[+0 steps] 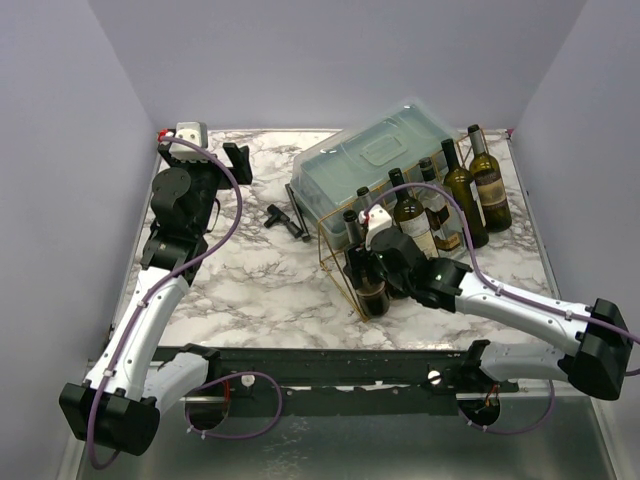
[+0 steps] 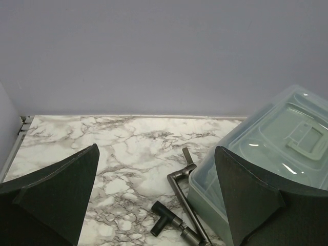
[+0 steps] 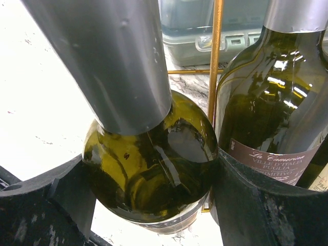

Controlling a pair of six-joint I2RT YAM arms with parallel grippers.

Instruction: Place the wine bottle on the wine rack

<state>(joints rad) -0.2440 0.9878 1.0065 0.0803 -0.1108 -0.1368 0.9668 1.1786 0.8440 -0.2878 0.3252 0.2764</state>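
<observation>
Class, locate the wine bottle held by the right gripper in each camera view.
Top external: the bottle stands mid-table.
Left wrist: not in view.
Right wrist: the bottle fills the centre.
Shared landmark: the plastic box, seen in all three.

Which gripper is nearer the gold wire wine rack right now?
Right. The right gripper, closed on a wine bottle, sits right at the wine rack. The left gripper hangs open far off to the left, past the plastic box.
</observation>
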